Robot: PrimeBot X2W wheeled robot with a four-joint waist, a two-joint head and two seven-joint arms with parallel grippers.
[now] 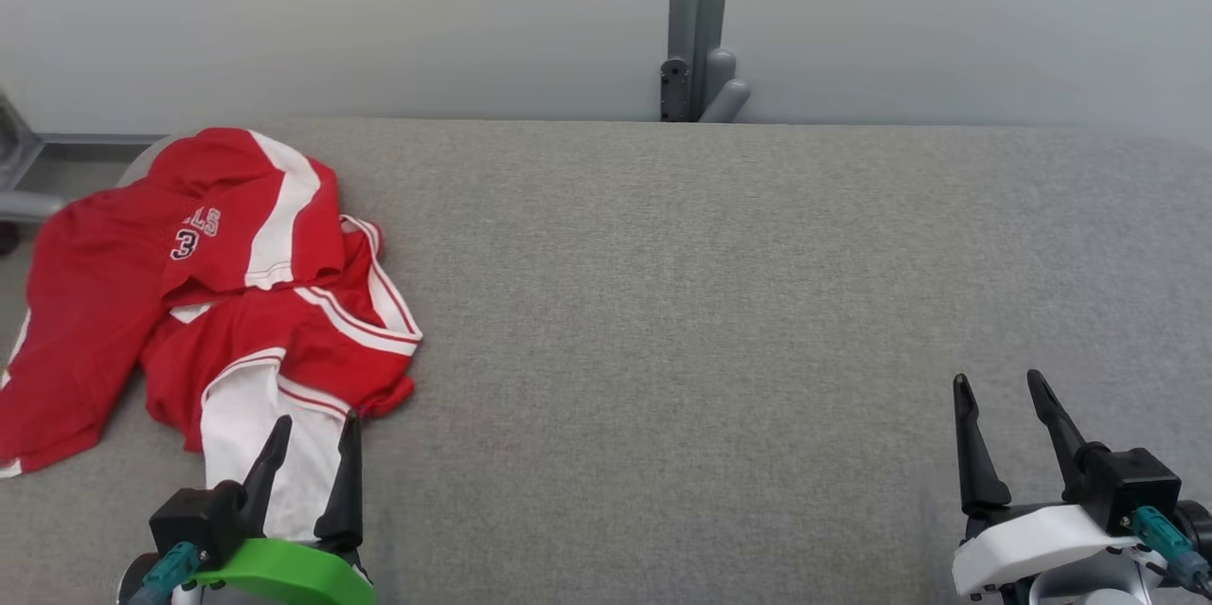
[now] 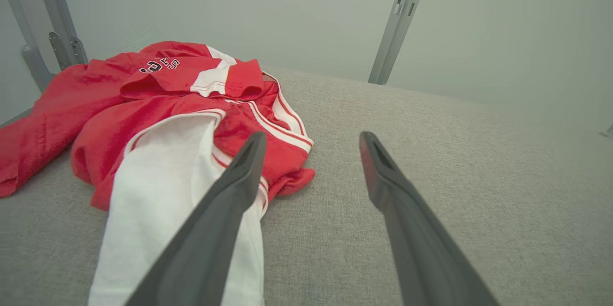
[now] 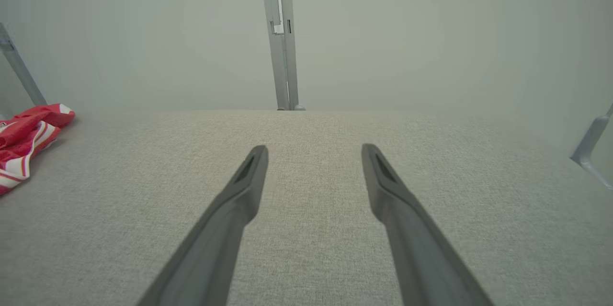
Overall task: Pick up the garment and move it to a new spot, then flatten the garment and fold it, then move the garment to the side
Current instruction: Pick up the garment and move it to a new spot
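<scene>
Red fabric with white panels and thin red-and-white striped trim makes up the garment (image 1: 114,302), a sports jersey on which a dark numeral 3 and some partly folded lettering can be read. It is seen crumpled in a loose heap on the left part of the grey cloth-covered table (image 1: 710,302), with 1 long white panel stretched toward the near edge. The left jaws are held wide apart with nothing between them. In the left wrist view, 1 of the dark fingers (image 2: 225,210) is seen over that white panel, while the other is seen over grey cloth just beside the garment's hem. The fabric is not touched. The right jaws are likewise spread fully and hold nothing, their fingers (image 3: 407,229) poised over the table at its near right, well apart from the garment. A grey metal post (image 1: 699,18) is set behind the table's far edge, against a pale wall.
</scene>
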